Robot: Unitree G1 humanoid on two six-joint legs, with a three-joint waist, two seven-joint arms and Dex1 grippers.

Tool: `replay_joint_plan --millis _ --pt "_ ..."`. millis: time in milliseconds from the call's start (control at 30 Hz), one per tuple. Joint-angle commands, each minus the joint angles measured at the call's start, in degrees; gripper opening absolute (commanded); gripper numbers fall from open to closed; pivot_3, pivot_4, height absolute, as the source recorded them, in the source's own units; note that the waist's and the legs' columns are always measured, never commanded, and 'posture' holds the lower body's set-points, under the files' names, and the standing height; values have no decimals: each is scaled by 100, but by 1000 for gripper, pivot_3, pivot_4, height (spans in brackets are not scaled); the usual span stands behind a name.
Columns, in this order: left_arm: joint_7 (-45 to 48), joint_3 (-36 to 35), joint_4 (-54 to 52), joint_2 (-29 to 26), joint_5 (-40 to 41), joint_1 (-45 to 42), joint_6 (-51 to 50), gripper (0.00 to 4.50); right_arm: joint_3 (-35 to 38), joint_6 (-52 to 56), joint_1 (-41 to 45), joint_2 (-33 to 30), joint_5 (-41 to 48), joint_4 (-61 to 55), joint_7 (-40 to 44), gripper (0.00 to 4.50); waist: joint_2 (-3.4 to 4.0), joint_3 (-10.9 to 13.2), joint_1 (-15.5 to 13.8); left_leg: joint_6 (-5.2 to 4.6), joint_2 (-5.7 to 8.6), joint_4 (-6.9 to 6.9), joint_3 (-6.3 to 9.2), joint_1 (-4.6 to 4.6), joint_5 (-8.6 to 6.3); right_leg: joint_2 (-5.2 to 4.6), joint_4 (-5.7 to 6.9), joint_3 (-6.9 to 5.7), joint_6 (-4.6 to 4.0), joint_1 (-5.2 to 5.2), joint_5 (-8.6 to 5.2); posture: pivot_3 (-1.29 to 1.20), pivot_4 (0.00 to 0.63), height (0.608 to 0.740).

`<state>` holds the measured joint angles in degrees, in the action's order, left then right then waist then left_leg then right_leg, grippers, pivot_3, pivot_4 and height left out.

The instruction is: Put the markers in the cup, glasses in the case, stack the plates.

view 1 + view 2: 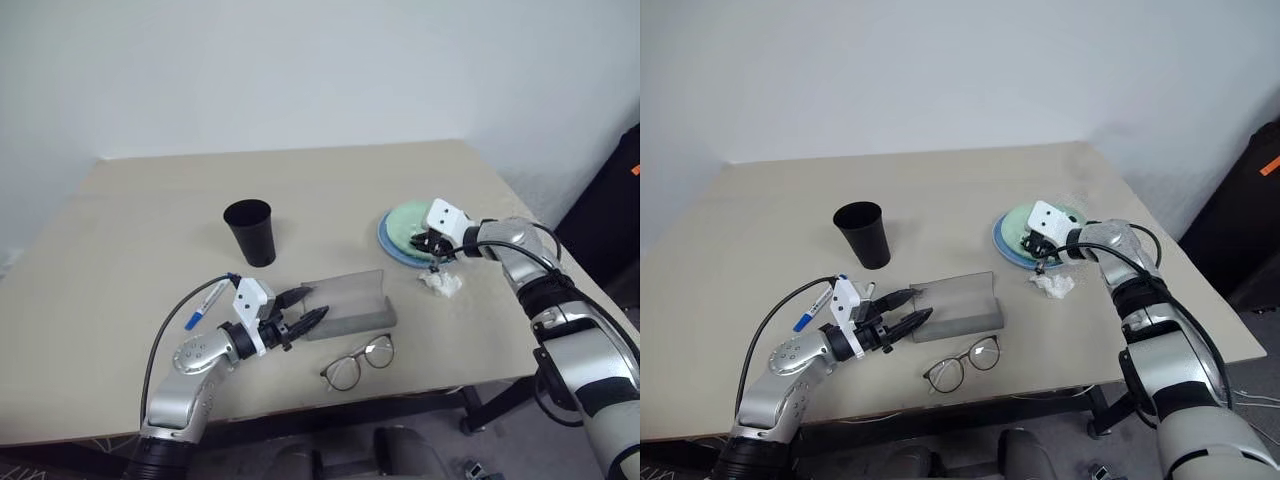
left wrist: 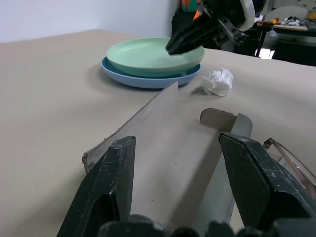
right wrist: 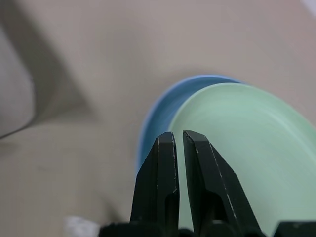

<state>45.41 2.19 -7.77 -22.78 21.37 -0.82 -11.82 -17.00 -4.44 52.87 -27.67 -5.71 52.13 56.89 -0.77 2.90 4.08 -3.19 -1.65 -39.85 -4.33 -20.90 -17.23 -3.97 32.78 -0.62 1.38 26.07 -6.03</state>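
Two plates – one cup, one case, one glasses, one tissue, one marker.

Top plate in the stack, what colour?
Pale mint green top plate, resting on the light blue plate; clearest in the left wrist view.

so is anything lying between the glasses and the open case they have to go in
Nothing visible does. The glasses lie on bare table just in front of the case, whose lid stands open. The left gripper hovers open at the case's left end, not between them.
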Motion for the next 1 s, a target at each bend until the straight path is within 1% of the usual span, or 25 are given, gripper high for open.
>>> replay_joint_plan --millis 33,133,200,233,367,600,833,1000 --pt "-28 -72 -201 -10 29 -44 104 2803 148 -159 242 -10 2 -38 94 832 1 0 0 0 0 0 0 1 0 0 2 0 0 0 0 0 0 740" --pt "-33 -67 -194 -7 26 -54 100 2803 218 -221 195 -72 28 -119 93 1745 2 -1 -1 1 -1 0 1 5 1 0 3 0 -2 -3 1 0 0 740" --pt "-28 -55 -185 -7 25 -68 99 2803 328 -207 160 -138 111 -286 85 2466 3 0 -1 1 -1 -1 1 7 1 -1 4 0 -2 -5 1 0 0 740" --pt "-24 -51 -182 -7 23 -75 99 2803 375 -179 132 -184 157 -392 136 2736 3 0 -1 1 -1 -1 2 7 1 -2 3 0 -2 -5 1 0 0 740" --pt "-6 -42 -150 -9 21 -128 96 2803 568 295 -163 -483 411 -1036 656 2736 5 0 -7 1 -1 0 3 6 0 -1 3 -1 -2 -4 1 0 0 740" --pt "61 -29 -29 -13 10 -245 108 2803 495 1469 -894 -1088 463 -2014 1381 2736 6 -1 -6 1 1 -1 4 9 0 -4 0 -3 -3 -10 1 0 0 740" --pt "117 25 42 16 -8 -308 108 2803 410 1983 -1199 -1180 296 -2249 1331 2736 8 -1 -2 6 -7 -3 3 27 3 0 6 0 -3 -14 1 0 0 740" --pt "125 53 93 21 -11 -363 119 2803 315 2076 -1159 -1085 135 -1917 1063 2736 7 -2 -2 7 -4 -6 3 24 3 -2 4 0 -3 -15 1 0 0 740"
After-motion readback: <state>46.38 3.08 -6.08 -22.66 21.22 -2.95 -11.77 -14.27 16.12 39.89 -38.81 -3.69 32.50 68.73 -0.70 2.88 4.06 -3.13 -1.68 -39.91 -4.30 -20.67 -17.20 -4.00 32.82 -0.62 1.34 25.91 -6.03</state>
